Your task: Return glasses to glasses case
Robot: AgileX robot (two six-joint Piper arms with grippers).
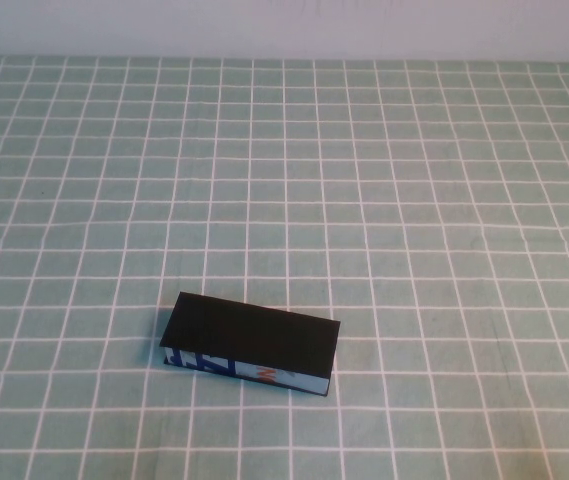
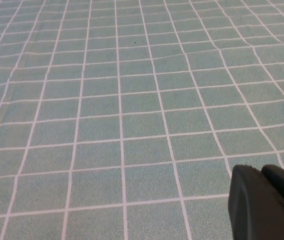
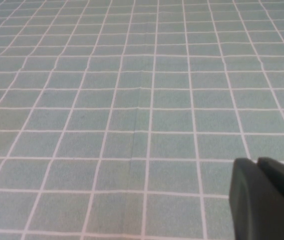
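Left hand (image 2: 264, 202) and right hand (image 3: 266, 197) hovering over bare table (image 1: 414, 200), each showing only dark edge; both shut on nothing. Glasses case (image 1: 249, 343) lying lid-down shut at near centre. Glasses not showing, probably inside. Task seeming finished; next move only parking arms.
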